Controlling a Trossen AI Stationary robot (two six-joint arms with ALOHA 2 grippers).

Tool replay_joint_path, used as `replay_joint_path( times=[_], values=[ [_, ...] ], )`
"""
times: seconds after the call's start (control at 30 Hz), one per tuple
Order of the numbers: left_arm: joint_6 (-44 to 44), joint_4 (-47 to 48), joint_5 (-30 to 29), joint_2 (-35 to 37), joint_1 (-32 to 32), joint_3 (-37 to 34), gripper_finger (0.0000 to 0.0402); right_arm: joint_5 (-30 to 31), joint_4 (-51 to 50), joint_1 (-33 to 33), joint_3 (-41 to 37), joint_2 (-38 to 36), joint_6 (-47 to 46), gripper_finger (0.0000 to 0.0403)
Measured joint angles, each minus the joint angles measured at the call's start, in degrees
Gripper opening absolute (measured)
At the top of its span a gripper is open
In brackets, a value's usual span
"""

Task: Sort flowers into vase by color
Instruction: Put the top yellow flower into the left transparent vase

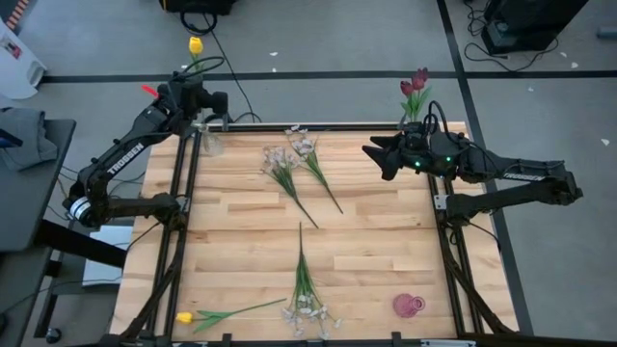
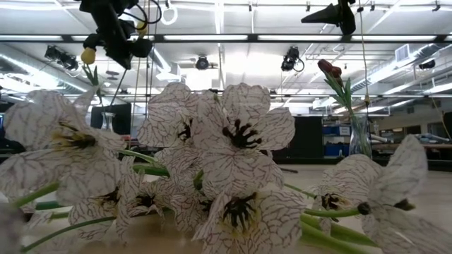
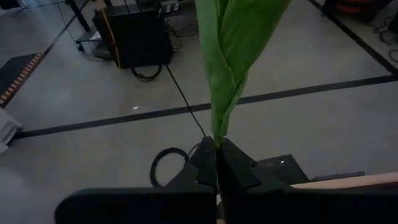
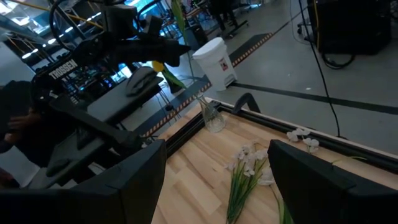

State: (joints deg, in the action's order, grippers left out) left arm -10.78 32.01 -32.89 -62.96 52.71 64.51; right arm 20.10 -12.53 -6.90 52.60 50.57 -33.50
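My left gripper (image 3: pixel 217 144) is raised above the table's far left corner and is shut on a yellow tulip (image 1: pixel 196 45), whose head points out past the far edge. Below it a clear vase (image 1: pixel 210 143) stands on the corner. At the far right, dark red tulips (image 1: pixel 415 85) stand in a second vase (image 2: pixel 360 137). Two whitish sprays (image 1: pixel 289 166) lie at mid-table, and a third (image 1: pixel 307 297) lies by the near edge. Another yellow tulip (image 1: pixel 185 316) rests flat at the near left. My right gripper (image 4: pixel 217 186) hovers open at the far right with nothing between its fingers. My left gripper pinches the tulip's green stem where a leaf starts (image 3: pixel 217 135), between its two fingertips. The leaf (image 3: pixel 233 56) and stem run on beyond the fingers, toward the far side. The tulip is lifted clear of the table. The gripper body hides what lies behind the fingers.
A small pink vase (image 1: pixel 408 306) stands upright at the near right. Black frame rails (image 1: pixel 183 222) run along the table's left and right sides. The wood between the sprays and the right rail is bare.
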Motion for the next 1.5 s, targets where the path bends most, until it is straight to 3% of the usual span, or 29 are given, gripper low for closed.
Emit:
replay_joint_path(
  times=[0.63,1.5],
  values=[
    [4.53,-0.34,-1.44,0.00,0.17,0.09,0.0004,1.51,0.02,-0.04,0.00,0.00,0.59,0.0293],
    [-1.51,2.34,0.00,-0.04,0.17,-0.11,0.0005,3.39,0.46,-0.11,-0.02,-0.89,2.68,0.0293]
  ],
)
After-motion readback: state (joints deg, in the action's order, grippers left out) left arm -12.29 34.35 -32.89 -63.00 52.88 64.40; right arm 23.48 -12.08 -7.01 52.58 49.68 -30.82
